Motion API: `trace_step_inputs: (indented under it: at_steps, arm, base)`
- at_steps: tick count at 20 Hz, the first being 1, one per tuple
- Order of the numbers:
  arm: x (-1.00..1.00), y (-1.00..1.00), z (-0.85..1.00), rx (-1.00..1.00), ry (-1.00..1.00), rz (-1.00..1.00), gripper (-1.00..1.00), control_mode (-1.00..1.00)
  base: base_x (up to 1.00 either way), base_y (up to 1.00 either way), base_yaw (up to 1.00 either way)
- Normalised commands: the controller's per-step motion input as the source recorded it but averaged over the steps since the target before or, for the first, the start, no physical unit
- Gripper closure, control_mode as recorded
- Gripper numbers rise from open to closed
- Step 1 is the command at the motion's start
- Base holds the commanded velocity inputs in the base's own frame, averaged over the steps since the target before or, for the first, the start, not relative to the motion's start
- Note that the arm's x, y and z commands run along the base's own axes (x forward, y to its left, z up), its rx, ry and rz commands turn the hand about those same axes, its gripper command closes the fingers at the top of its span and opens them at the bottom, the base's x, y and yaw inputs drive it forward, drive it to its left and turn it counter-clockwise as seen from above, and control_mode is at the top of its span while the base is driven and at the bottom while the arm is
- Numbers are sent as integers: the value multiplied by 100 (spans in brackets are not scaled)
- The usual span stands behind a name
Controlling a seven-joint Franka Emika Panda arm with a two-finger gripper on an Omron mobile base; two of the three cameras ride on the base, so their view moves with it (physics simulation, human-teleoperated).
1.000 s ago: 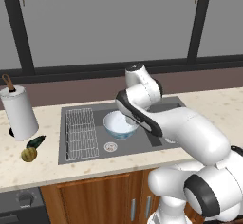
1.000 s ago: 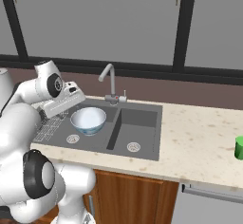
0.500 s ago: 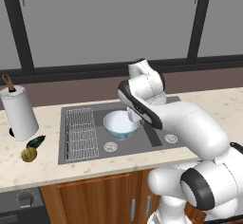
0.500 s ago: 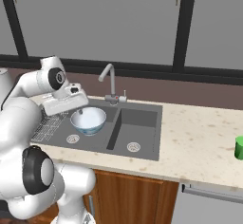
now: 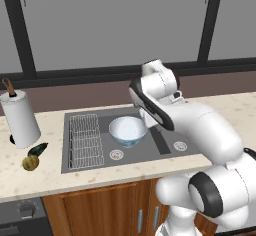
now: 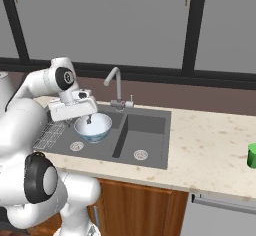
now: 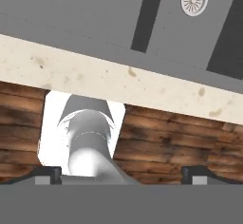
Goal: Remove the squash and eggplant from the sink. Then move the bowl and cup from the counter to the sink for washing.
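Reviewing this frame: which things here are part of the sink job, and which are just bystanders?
Part of the job: squash, eggplant, bowl, cup, sink, counter.

Bystanders: paper towel roll, faucet, wire rack, windows, wooden cabinets.

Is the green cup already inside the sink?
No, the green cup stands on the counter far to the right of the sink, where the bowl sits.
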Motion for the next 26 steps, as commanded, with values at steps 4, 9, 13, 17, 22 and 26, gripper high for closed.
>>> trace_step_inputs:
  at_steps: [4,9,13,17,22,26]
  arm:
    - [-30,-23,7,-4,-1,-12,-100,-100]
    - [-32,-23,6,-4,-12,-7,-100,-100]
    - [-24,-22,7,-3,-13,-7,-100,-100]
    - [-9,-27,10,-3,0,-8,-100,-100]
    - [-3,-26,18,0,0,-5,-100,-100]
    - [-6,-26,20,-2,0,0,-100,-100]
  base:
    - [0,0,0]
    - [0,0,0]
    - [0,0,0]
    - [0,0,0]
    - [0,0,0]
    - [0,0,0]
